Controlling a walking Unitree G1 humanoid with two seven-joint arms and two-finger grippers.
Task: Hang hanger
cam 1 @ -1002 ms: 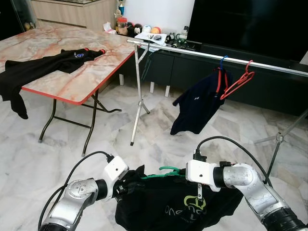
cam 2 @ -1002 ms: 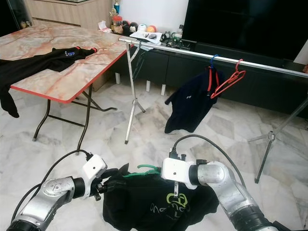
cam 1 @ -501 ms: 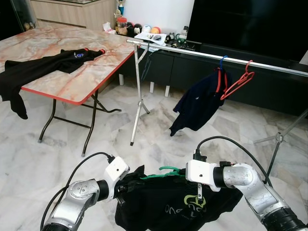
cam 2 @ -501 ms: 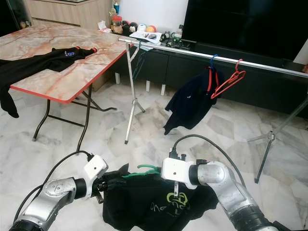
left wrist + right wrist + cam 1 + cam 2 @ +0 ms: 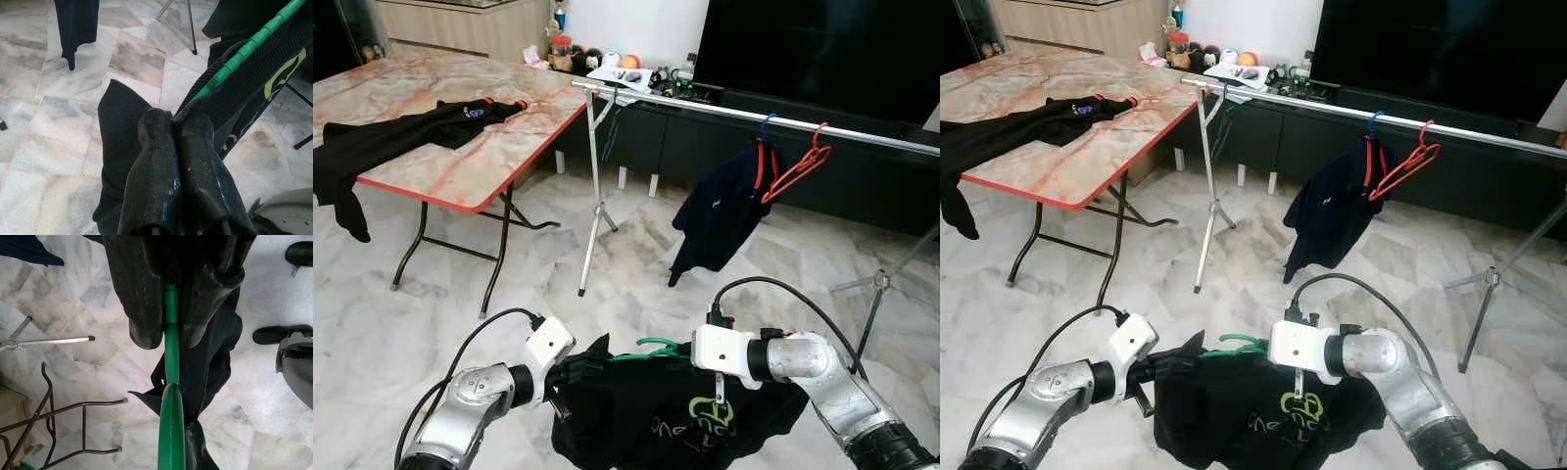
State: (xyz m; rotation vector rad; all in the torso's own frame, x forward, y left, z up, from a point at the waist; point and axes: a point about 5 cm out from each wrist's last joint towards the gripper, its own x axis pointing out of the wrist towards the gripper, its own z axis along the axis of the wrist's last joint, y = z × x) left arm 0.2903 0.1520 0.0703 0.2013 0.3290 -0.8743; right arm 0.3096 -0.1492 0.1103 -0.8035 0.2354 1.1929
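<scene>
Way off to the left of the left hand there's a folding table [image 5: 460, 171] with a marble-look top and red edge, and a black long-sleeve top [image 5: 401, 132] sprawled over it, one sleeve hanging off the near corner. The left hand [image 5: 173, 129] is pinched tight on the shoulder end of a black t-shirt [image 5: 666, 416] that sits on a green hanger [image 5: 656, 348]; the fingers [image 5: 156, 161] are pressed together with the fabric squeezed between them. Shirt and hanger hang low between the two hands, just above the marble floor [image 5: 421, 304]. The right hand [image 5: 168, 335] is closed around the hanger's green stem near the hook. Well beyond both hands stands a silver clothes rail [image 5: 724, 110] on thin metal legs, with open floor in between. On the rail beyond the right hand hangs a navy shirt [image 5: 720, 215] on a blue hanger [image 5: 759, 162], and next to it an empty red hanger [image 5: 800, 166] hangs tilted. A dark TV cabinet [image 5: 862, 171] runs behind the rail.
</scene>
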